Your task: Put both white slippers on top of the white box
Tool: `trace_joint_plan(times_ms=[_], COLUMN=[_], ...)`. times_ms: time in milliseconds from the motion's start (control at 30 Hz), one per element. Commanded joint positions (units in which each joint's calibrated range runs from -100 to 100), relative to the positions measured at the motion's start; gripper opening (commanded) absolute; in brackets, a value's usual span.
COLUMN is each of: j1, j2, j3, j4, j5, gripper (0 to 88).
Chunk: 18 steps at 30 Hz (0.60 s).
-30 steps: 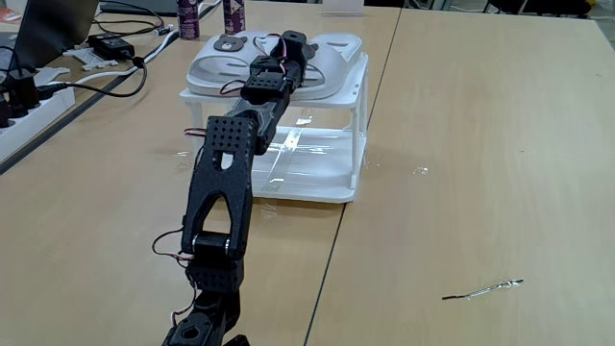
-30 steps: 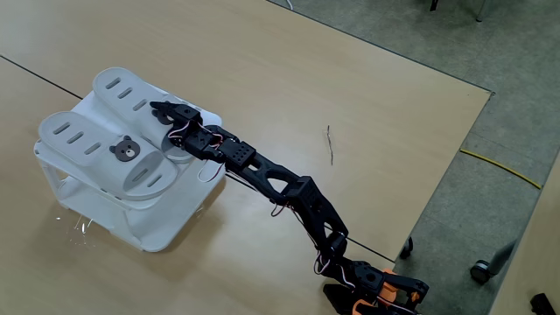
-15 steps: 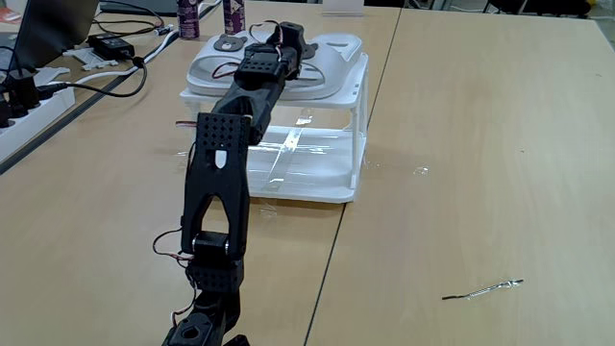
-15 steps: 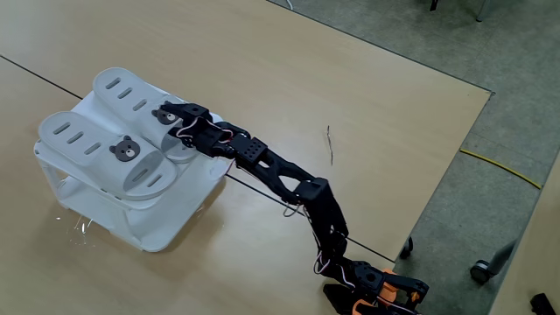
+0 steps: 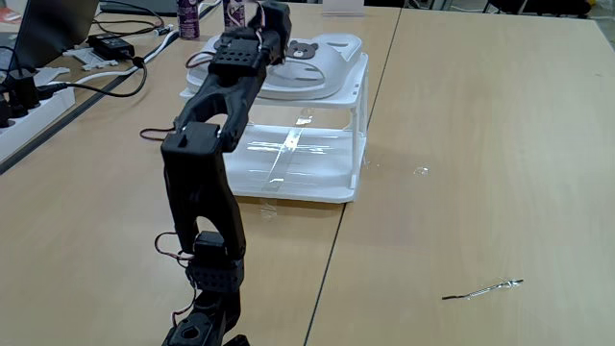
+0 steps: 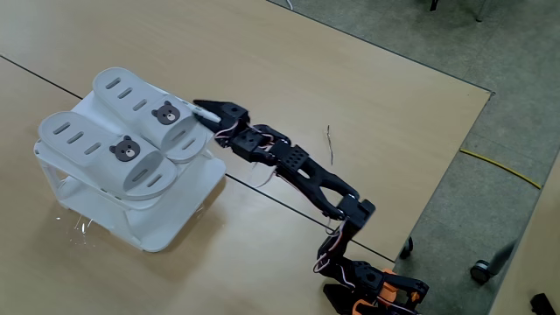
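Observation:
Both white slippers lie side by side on the slatted top of the white box [image 6: 166, 219], each with a brown bear badge. One slipper [image 6: 131, 94] is nearer the arm, the other [image 6: 83, 140] sits beside it. In the other fixed view the right slipper [image 5: 332, 60] shows fully, and the arm partly covers the left slipper [image 5: 206, 69] on the box [image 5: 307, 183]. My gripper [image 6: 199, 107] hovers just off the heel end of the nearer slipper, raised above the box top. A narrow gap shows between its fingers and nothing is held. Seen from the arm's base, the gripper [image 5: 272, 21] is above the slippers.
A power strip [image 5: 29, 96], a black adapter [image 5: 110, 45] and cables lie at the left, with two purple bottles [image 5: 187, 17] behind the box. A thin metal strip [image 5: 483, 287] lies on the table to the right. The table edge [image 6: 437, 201] drops to the floor.
The arm has lifted up and drawn back off the slippers. The bear badge of the slipper it covered is now uncovered. Both slippers stay on the box.

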State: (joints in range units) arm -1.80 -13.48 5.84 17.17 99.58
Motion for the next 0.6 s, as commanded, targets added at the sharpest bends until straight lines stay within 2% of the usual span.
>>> trace_joint_plan(times_ms=[0,133,233,400,500,567], j1=[1.4,1.9,1.9,2.4,2.4,2.9], j2=[-9.1,-14.7,-15.5,-16.2,-16.6,-22.7], j3=[1.2,17.8,32.3,56.8,69.3,75.0], j4=[-13.0,-42.4,-70.4,-104.7,-117.2,-116.8], j5=[0.4,0.4,0.4,0.4,0.4,0.4], gripper=[0.8,0.8,0.8,0.8,0.8,0.8])
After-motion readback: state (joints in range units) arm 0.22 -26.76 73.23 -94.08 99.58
